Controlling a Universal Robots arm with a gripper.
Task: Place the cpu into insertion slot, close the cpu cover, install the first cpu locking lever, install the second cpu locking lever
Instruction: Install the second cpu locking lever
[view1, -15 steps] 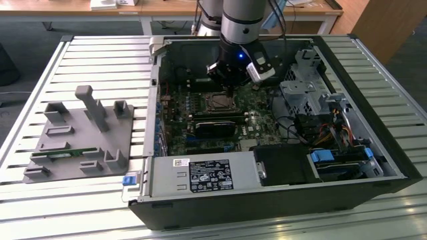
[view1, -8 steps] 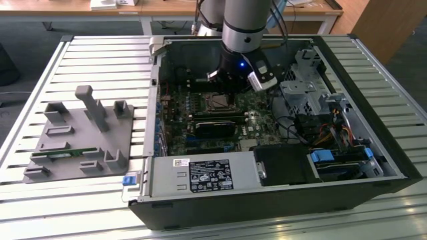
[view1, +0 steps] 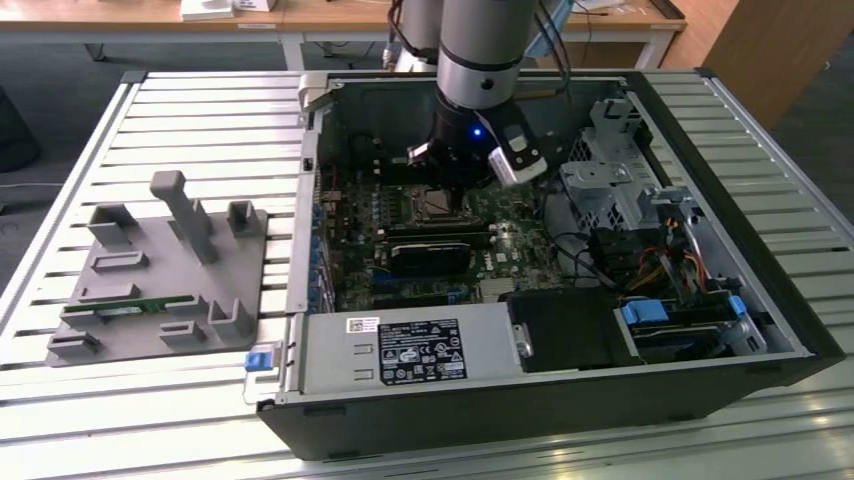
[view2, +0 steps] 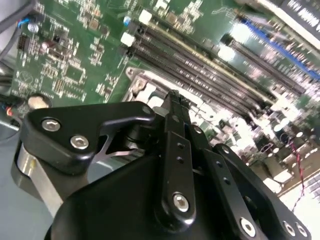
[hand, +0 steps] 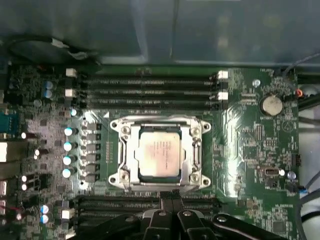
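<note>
In the first wrist view the cpu (hand: 159, 155) lies flat in the insertion slot (hand: 117, 150), its dull silver top facing up. The silver cpu cover (hand: 193, 150) lies down around it as a frame. My gripper (hand: 172, 196) is shut with nothing between its fingers, its tips just beside the slot's edge, towards the long memory slots. The second wrist view shows the shut black fingers (view2: 175, 120) close over the slot's metal edging (view2: 145, 87). In the exterior view the gripper (view1: 451, 205) hangs low over the slot (view1: 430, 207) inside the open computer case. I cannot make out the locking levers.
Long black memory slots (hand: 150, 85) run on both sides of the socket. A black card (view1: 434, 255), a power supply (view1: 407, 350) and a drive cage (view1: 607, 190) crowd the case. A grey fixture (view1: 160, 270) stands on the slatted table at the exterior view's left.
</note>
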